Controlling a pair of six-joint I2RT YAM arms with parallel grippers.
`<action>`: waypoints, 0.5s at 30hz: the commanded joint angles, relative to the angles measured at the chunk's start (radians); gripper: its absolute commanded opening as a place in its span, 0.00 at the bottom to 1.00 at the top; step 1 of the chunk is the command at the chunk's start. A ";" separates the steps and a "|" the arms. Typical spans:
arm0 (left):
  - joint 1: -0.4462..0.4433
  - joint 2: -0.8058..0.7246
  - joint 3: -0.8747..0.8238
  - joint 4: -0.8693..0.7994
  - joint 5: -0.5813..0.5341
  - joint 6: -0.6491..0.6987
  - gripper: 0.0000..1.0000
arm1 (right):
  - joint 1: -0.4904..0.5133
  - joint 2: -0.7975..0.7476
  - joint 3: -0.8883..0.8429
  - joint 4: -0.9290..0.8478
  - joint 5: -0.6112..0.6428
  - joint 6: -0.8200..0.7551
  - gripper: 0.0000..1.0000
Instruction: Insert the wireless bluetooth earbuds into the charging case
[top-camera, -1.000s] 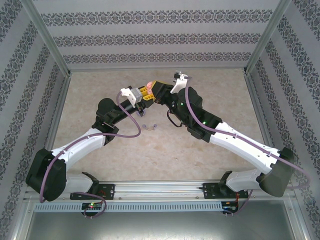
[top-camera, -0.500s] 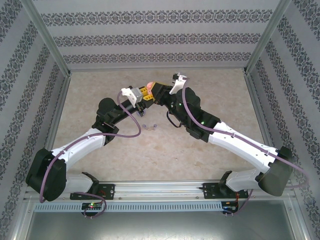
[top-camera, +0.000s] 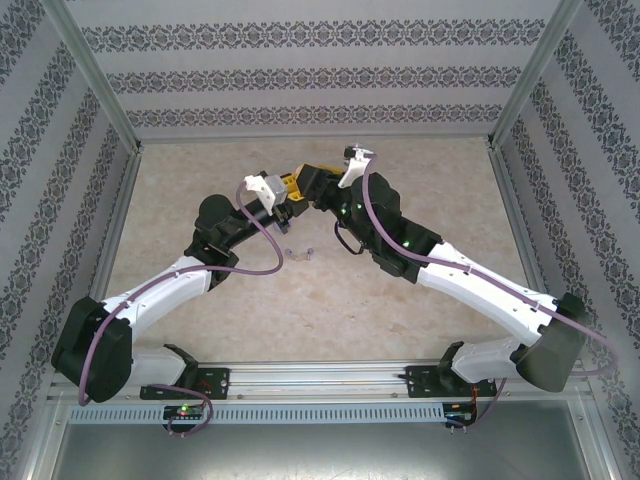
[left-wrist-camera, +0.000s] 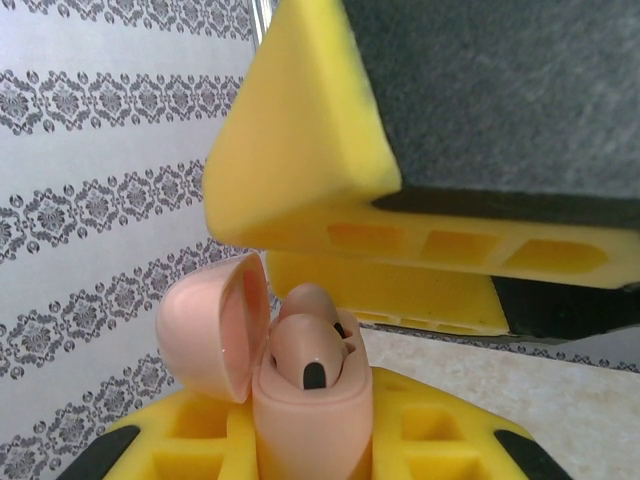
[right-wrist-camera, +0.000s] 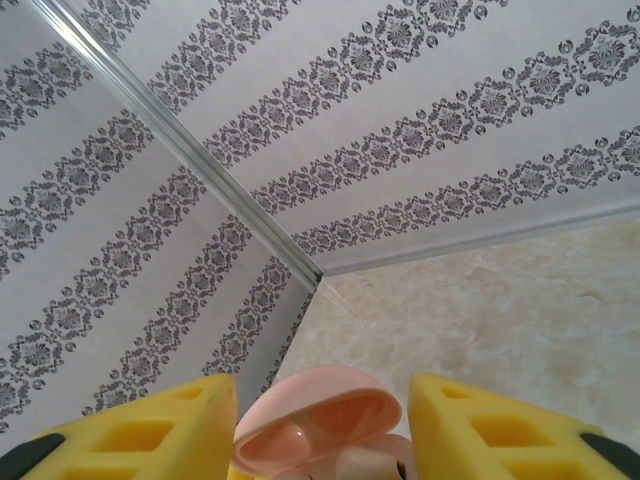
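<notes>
A pale pink charging case (left-wrist-camera: 310, 420) stands upright between the yellow fingers of my left gripper (left-wrist-camera: 312, 452), which is shut on it. Its lid (left-wrist-camera: 210, 325) hangs open to the left. Two pale pink earbuds (left-wrist-camera: 305, 345) sit side by side in its wells. A yellow finger (left-wrist-camera: 300, 170) of my right gripper hovers just above the case. In the right wrist view my right gripper (right-wrist-camera: 322, 432) is open, its fingers apart on either side of the open lid (right-wrist-camera: 320, 410). From above, the left gripper (top-camera: 283, 195) and right gripper (top-camera: 305, 182) meet mid-table.
Two tiny purple earbuds (top-camera: 291, 251) (top-camera: 309, 250) lie on the beige table (top-camera: 420, 170) just in front of the grippers. Patterned walls and metal posts (top-camera: 130, 130) enclose the table on three sides.
My right gripper's jaws have opened over the case, so the pink lid seen from above before is now covered. The left arm has kept still.
</notes>
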 joint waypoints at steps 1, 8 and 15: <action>-0.019 0.007 0.032 0.037 0.005 -0.005 0.00 | -0.007 -0.012 0.041 -0.010 -0.001 -0.018 0.52; -0.022 0.008 0.029 0.031 -0.005 0.003 0.00 | -0.030 -0.091 0.034 -0.027 -0.009 -0.015 0.64; -0.021 0.019 0.013 0.017 -0.005 0.015 0.00 | -0.113 -0.168 0.055 -0.194 -0.071 0.025 0.65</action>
